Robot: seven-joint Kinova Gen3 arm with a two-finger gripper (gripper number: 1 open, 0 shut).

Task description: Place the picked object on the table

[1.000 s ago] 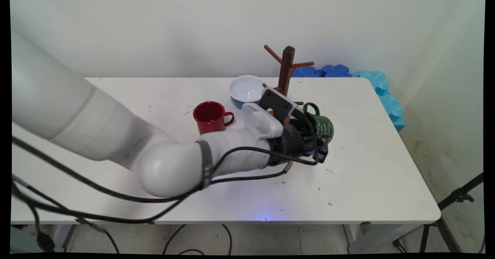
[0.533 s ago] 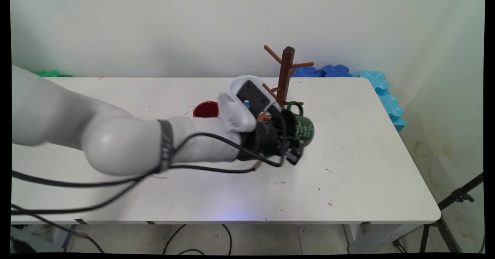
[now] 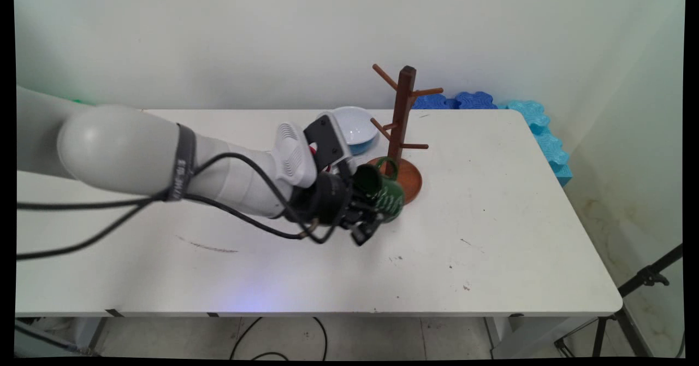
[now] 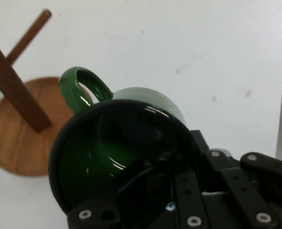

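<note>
We are gripping a green mug (image 3: 382, 194) in our hand (image 3: 365, 217), tilted on the surface (image 3: 519, 218), its handle lying just beside the wooden mug tree (image 3: 403, 131); a blue bowl (image 3: 357, 128) is sitting behind.

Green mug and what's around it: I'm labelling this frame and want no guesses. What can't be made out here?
- Red mug: main view, only a sliver shows behind the wrist camera housing.
- Bowl: main view, its left side is hidden by the same housing.
- Gripper fingertips: hand view, lost against the green mug's dark inside.
- Green mug's lettering: main view, too small to read.
- Mug tree: hand view, cut off by the left edge.
</note>
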